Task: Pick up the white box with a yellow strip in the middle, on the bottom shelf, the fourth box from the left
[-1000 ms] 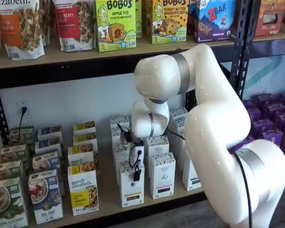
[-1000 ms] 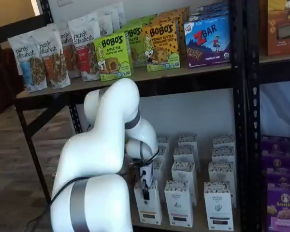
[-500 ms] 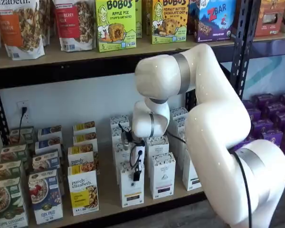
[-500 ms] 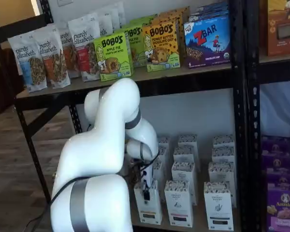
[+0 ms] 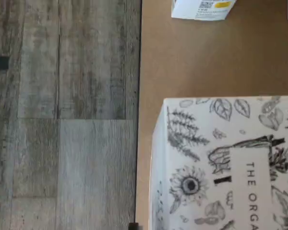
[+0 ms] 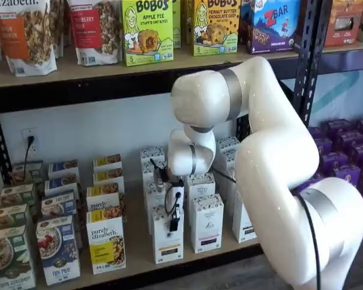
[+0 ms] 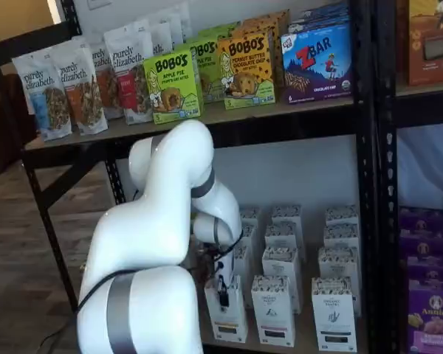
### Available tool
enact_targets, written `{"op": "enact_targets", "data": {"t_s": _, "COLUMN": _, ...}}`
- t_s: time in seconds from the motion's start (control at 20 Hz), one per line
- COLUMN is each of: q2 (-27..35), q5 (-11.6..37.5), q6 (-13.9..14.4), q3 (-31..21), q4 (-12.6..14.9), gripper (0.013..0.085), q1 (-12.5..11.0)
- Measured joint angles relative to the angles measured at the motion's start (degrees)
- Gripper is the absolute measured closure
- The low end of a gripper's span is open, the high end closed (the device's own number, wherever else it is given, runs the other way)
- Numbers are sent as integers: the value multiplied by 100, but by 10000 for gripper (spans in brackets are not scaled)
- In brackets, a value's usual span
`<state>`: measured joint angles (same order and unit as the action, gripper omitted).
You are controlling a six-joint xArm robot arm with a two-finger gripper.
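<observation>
The white box with a yellow strip stands at the front of the bottom shelf, right of the yellow purely elizabeth box. It also shows in a shelf view. My gripper hangs at the box's upper front; it also shows in a shelf view. Its black fingers show side-on with a cable beside them, so no gap can be judged. The wrist view shows the box's white top with leaf and flower drawings close below the camera.
More white boxes stand in rows to the right and behind. Cereal boxes stand to the left. The brown shelf board ends at a dark front edge, with wood floor beyond. My white arm fills the space before the shelf.
</observation>
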<state>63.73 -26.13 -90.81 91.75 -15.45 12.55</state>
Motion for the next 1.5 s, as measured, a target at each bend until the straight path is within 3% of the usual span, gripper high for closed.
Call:
{"op": "enact_targets", "data": {"t_s": 0.1, "q2": -12, "q5": -17, "q6": -39, "q3": -7, "q4": -44, "gripper": 290, "q1": -1}}
{"op": "enact_targets", "data": {"t_s": 0.35, "q2": -44, "q5": -52, "q6": -43, "q3": -34, "q4": -43, "gripper": 450, "q1": -9}}
{"op": "enact_targets", "data": {"t_s": 0.7, "q2": -79, "q5": 5, "q6": -10, "q3": -105, "q4": -13, "gripper": 450, "q1": 4}}
{"op": "enact_targets", "data": {"t_s": 0.8, "q2": -106, "q5": 10, "q6": -65, "q3": -144, "q4": -75, "gripper": 530, "q1": 4}}
{"op": "enact_targets", "data": {"t_s": 1.2, "q2": -282, "q5": 112, "q6": -36, "q3": -428, "q4": -72, "gripper": 530, "q1": 46}}
{"op": "enact_targets", "data": {"t_s": 1.5, "q2": -724, "q5": 299, "q6": -50, "q3": -1119, "q4": -191, "gripper": 530, "q1": 176}}
